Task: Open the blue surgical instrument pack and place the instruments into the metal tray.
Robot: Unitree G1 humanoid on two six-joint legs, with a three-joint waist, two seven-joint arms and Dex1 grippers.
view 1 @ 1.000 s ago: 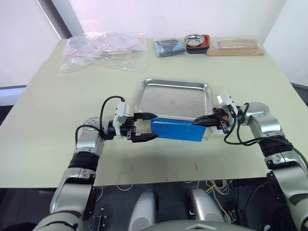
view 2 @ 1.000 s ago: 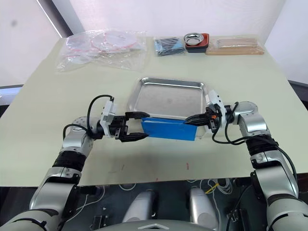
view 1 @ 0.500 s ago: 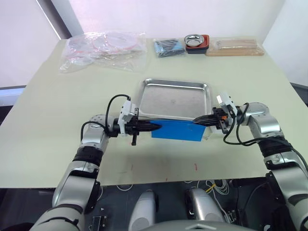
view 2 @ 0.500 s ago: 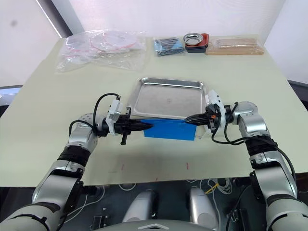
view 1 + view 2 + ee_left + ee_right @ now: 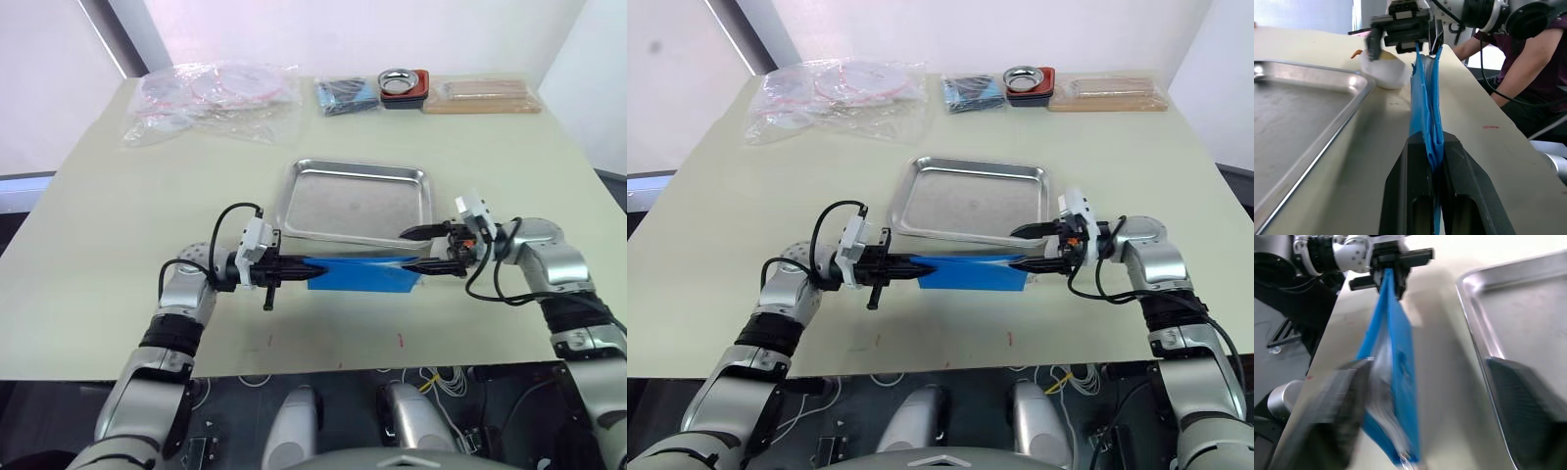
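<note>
Blue surgical instrument pack (image 5: 364, 273) btwn end effectors: left end effector (image 5: 299, 267) clamped on edge; right end effector (image 5: 421, 249) apart.

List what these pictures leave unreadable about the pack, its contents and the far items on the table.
- The instruments: hidden inside the blue surgical instrument pack; the right wrist view shows a pale blur between its layers.
- The right gripper: its fingers are blurred in the right wrist view; open, touching the pack or not is unclear.
- The small dark-blue packet: too small in the eye views to read.
- The metal tray: cut off by the left wrist view's edge.
</note>
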